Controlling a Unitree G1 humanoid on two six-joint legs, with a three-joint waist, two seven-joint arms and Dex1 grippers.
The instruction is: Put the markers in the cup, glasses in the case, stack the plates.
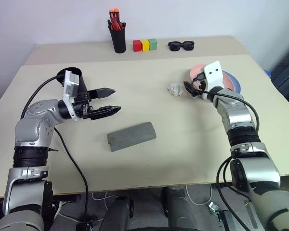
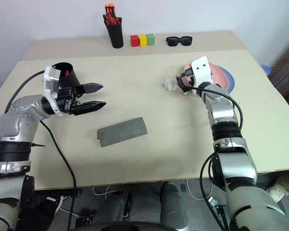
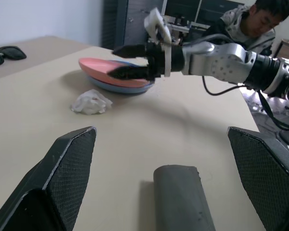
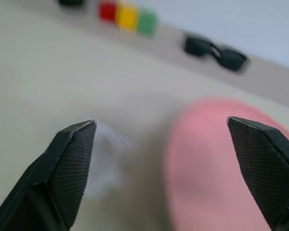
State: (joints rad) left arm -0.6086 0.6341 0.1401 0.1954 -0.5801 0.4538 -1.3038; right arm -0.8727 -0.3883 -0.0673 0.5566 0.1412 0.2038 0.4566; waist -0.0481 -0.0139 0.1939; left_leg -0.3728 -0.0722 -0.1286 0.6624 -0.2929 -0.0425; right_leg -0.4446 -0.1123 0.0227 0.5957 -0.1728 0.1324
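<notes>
Left gripper (image 1: 107,100): fingers spread wide, empty, at 9 o'clock of the table (image 1: 183,154).
Right gripper (image 3: 127,61): fingers apart, empty, at the plates' edge.
Plates (image 2: 225,77): pink stacked on blue, 2 o'clock.
Case (image 1: 131,136): closed, centre.
Cup (image 2: 66,73): behind left wrist.
Crumpled paper (image 1: 175,89): just beside the right gripper.
Writing: none legible.

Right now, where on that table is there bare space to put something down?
Bare: the near edge in front of the grey case, and the stretch between the case and the stacked plates. Crowded: the far strip with the pen pot, blocks and sunglasses.
</notes>
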